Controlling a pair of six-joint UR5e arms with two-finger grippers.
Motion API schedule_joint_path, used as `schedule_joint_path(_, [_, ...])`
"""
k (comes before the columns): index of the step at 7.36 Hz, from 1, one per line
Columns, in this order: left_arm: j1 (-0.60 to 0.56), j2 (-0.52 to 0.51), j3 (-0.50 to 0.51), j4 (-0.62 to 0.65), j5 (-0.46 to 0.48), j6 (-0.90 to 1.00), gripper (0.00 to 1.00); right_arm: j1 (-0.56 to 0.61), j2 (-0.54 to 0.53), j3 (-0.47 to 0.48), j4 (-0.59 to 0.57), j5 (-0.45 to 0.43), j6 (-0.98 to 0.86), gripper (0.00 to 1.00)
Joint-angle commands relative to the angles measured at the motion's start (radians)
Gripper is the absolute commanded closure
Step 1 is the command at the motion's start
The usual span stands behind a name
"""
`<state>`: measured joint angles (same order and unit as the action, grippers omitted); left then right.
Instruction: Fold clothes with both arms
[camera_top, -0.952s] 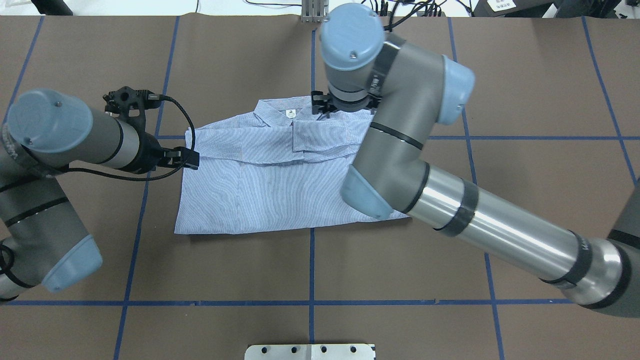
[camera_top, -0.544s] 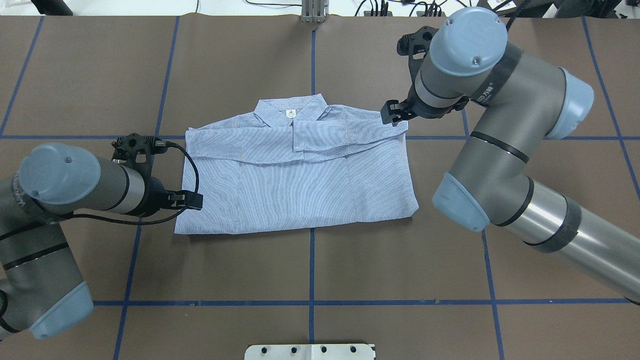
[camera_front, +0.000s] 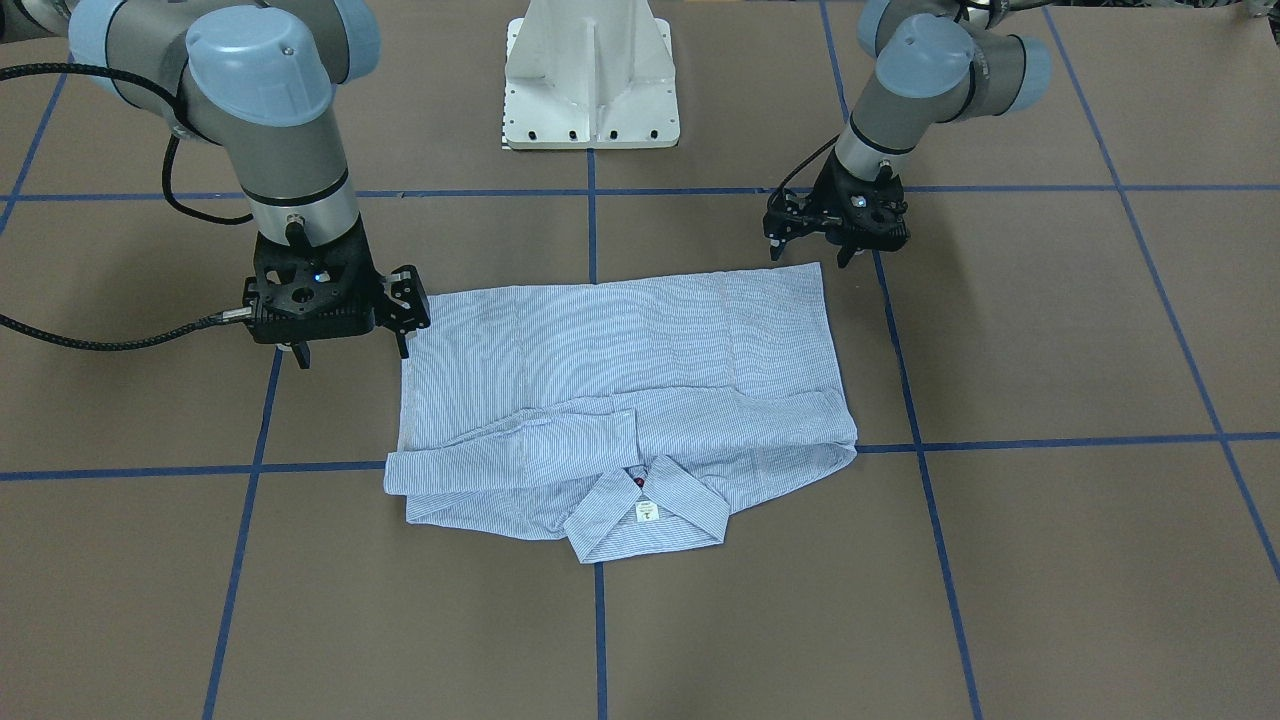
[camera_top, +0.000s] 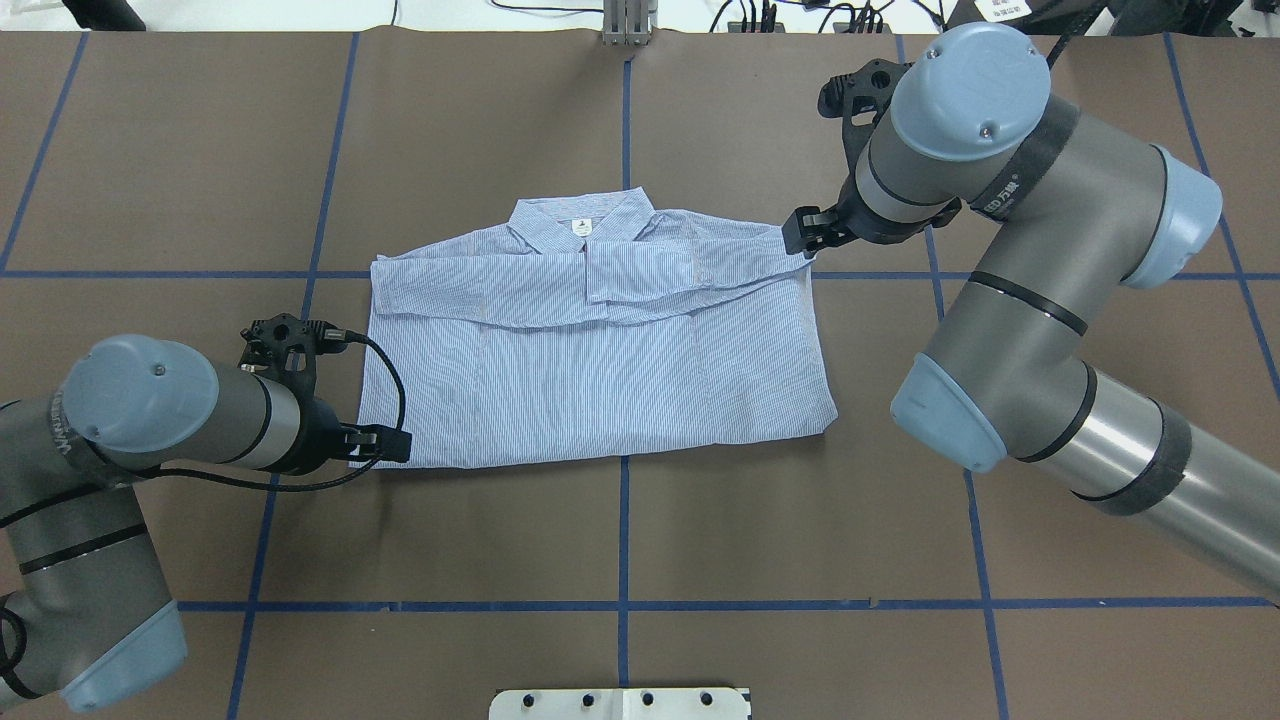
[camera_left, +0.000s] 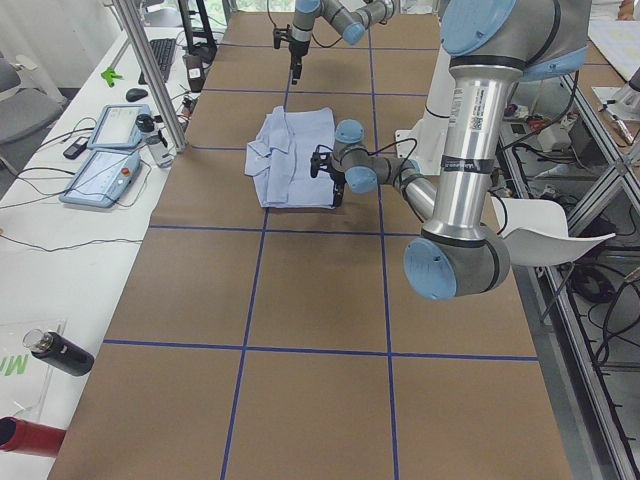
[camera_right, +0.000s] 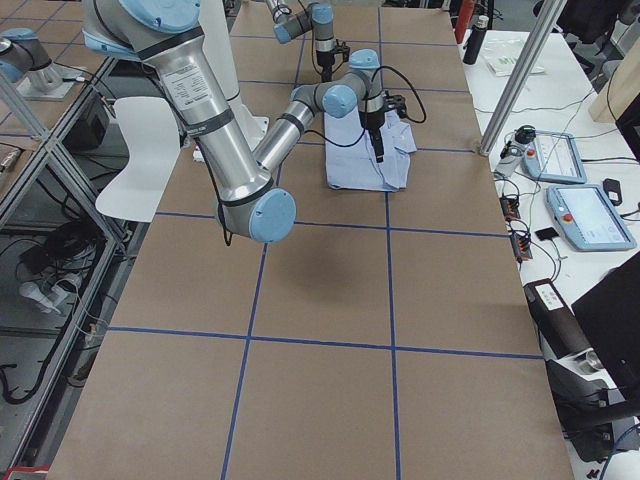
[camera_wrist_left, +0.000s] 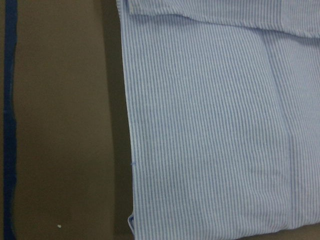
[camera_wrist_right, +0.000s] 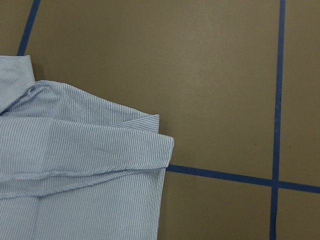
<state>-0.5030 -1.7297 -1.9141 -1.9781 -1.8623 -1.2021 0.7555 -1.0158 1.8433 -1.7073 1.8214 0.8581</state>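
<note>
The light blue striped shirt (camera_top: 600, 380) lies flat mid-table, sleeves folded across the chest and collar (camera_front: 645, 515) at the far side. My left gripper (camera_top: 392, 445) hovers open at the near-left hem corner; in the front-facing view the same gripper (camera_front: 812, 255) holds nothing. My right gripper (camera_top: 800, 235) is open beside the far-right shoulder corner, and the front-facing view shows its fingers (camera_front: 403, 340) spread over bare table. The left wrist view holds the shirt's left edge (camera_wrist_left: 132, 150). The folded shoulder corner (camera_wrist_right: 160, 145) fills the lower left of the right wrist view. No cloth is held.
Brown table paper (camera_top: 800, 520) carries a grid of blue tape lines (camera_top: 622, 520). The white pedestal base (camera_front: 590, 90) stands at the robot's side. Teach pendants (camera_left: 100, 170) and a bottle (camera_left: 60, 355) sit on a side table past the far edge.
My left gripper slid along the shirt's left edge toward the near hem corner. My right arm swung from the collar out to the right shoulder corner. The shirt has not moved.
</note>
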Motion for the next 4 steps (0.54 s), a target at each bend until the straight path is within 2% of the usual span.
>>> schedule_joint_path(1, [0.006,-0.01,0.023,-0.002,0.0,-0.001,0.01,-0.001,-0.001,0.001,0.0,-0.001,0.001,0.0])
schedule_joint_path(2, [0.015,-0.016,0.027,-0.002,0.0,-0.001,0.04,-0.001,-0.001,0.001,0.0,-0.001,0.001,0.0])
schedule_joint_path(3, [0.017,-0.022,0.035,-0.002,0.0,-0.001,0.17,-0.002,-0.001,-0.001,0.0,-0.001,0.002,0.0])
schedule_joint_path(4, [0.024,-0.034,0.053,-0.002,0.0,-0.001,0.18,-0.002,-0.001,-0.001,0.0,-0.002,0.002,0.0])
